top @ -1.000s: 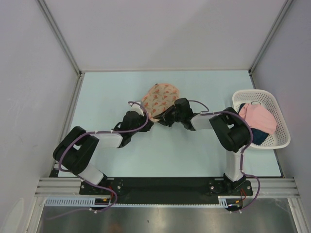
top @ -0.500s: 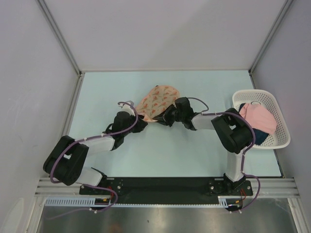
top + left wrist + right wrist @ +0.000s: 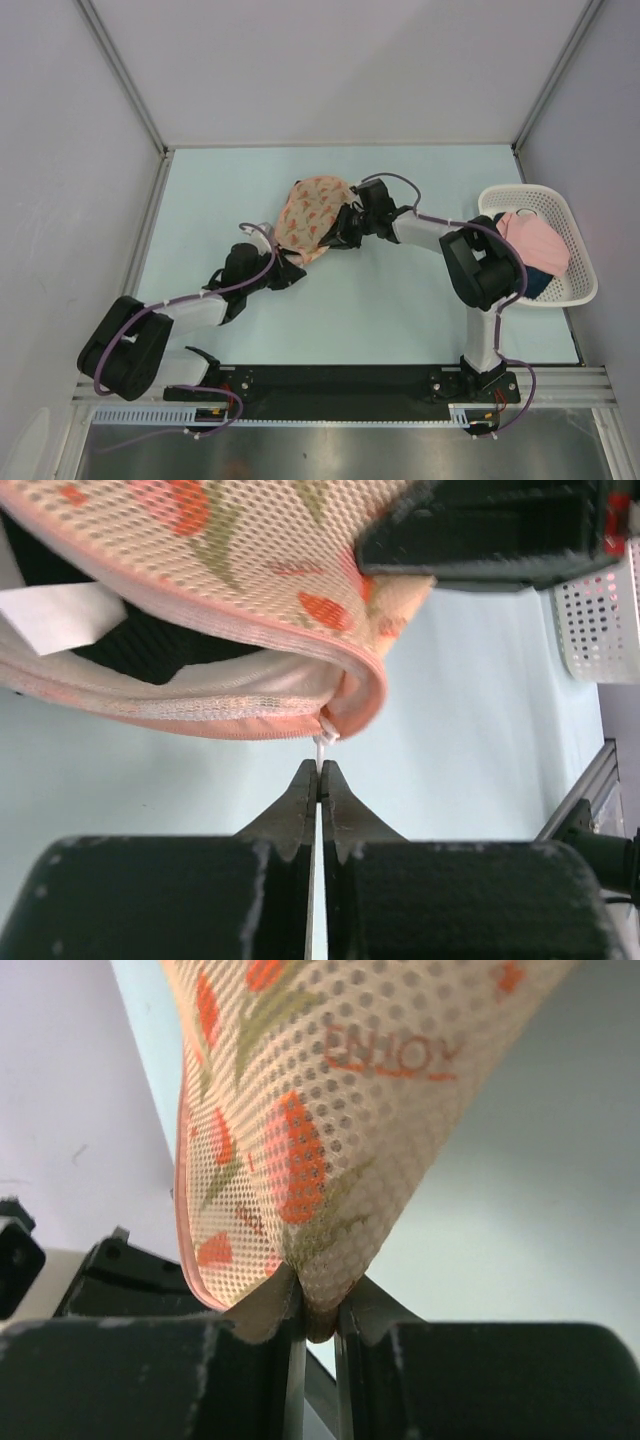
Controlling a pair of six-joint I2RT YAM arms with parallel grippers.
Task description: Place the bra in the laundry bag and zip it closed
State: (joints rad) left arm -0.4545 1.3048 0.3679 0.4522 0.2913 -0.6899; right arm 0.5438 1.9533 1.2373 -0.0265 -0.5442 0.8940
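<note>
The peach laundry bag [image 3: 310, 213] with orange leaf pattern lies at the table's middle, held between both grippers. My left gripper [image 3: 297, 265] is shut on the bag's white zip pull [image 3: 322, 748] at the near rim. My right gripper [image 3: 343, 226] is shut on a fold of the bag's mesh [image 3: 320, 1310] at its right side. In the left wrist view the bag [image 3: 220, 570] gapes partly open, and the black bra [image 3: 140, 650] shows inside with a white label [image 3: 60, 615]. The bag [image 3: 330, 1090] fills much of the right wrist view.
A white lattice basket [image 3: 570, 290] stands at the table's right edge, holding a pink folded cloth [image 3: 532, 243] and a dark blue cloth [image 3: 533, 281]. Its corner shows in the left wrist view [image 3: 600, 620]. Grey walls enclose the table.
My left arm has drawn back toward the near left with the zip pull. My right gripper has turned, and the bag has swung from lying slantwise to more upright.
</note>
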